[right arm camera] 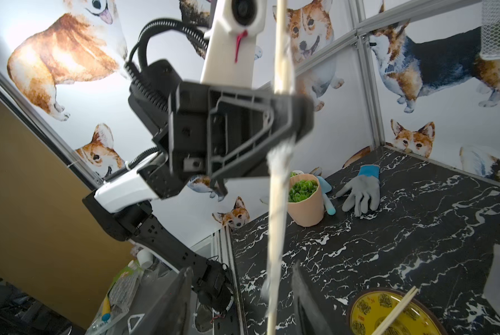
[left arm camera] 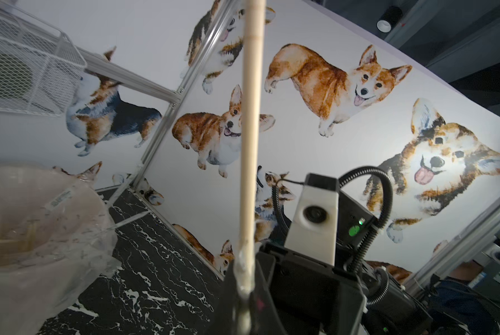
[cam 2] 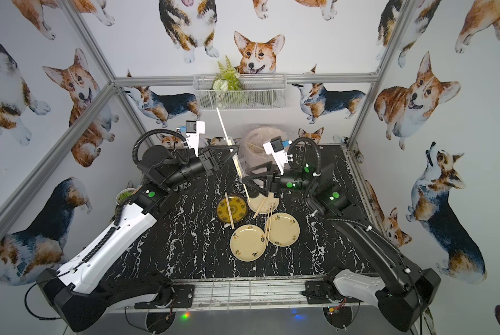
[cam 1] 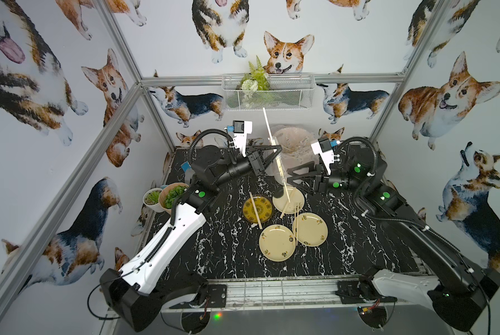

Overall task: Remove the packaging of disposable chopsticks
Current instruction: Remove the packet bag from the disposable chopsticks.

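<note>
While both black-and-white arms are reaching toward the centre of a top view, a black marble table (cam 1: 214,246) is filling the lower middle of the frame. At the upper centre, behind the arms, a round bin (cam 1: 293,136) lined with a clear pinkish bag is standing against the back wall. Just below centre, a dark yellow-patterned plate (cam 1: 265,209) and three cream plates (cam 1: 275,245) are sitting close together, with bare wooden sticks (cam 1: 295,223) lying across them.

The left gripper (cam 1: 275,147), entering from the left, is clamping its jaws tight on the disposable chopsticks (cam 1: 267,123). It is holding them tilted, with the upper end pointing toward the wire basket (cam 1: 295,92) at the top centre and the lower end hanging over the uppermost cream plate.

The right gripper (cam 1: 288,177), entering from the right, is holding its jaws apart on either side of the pair's lower half. In the right wrist view its fingers (right arm camera: 305,301) are not touching the sticks.

The packaging (right arm camera: 276,174), a crinkly clear sleeve, is clinging around the sticks just below the left gripper.
</note>
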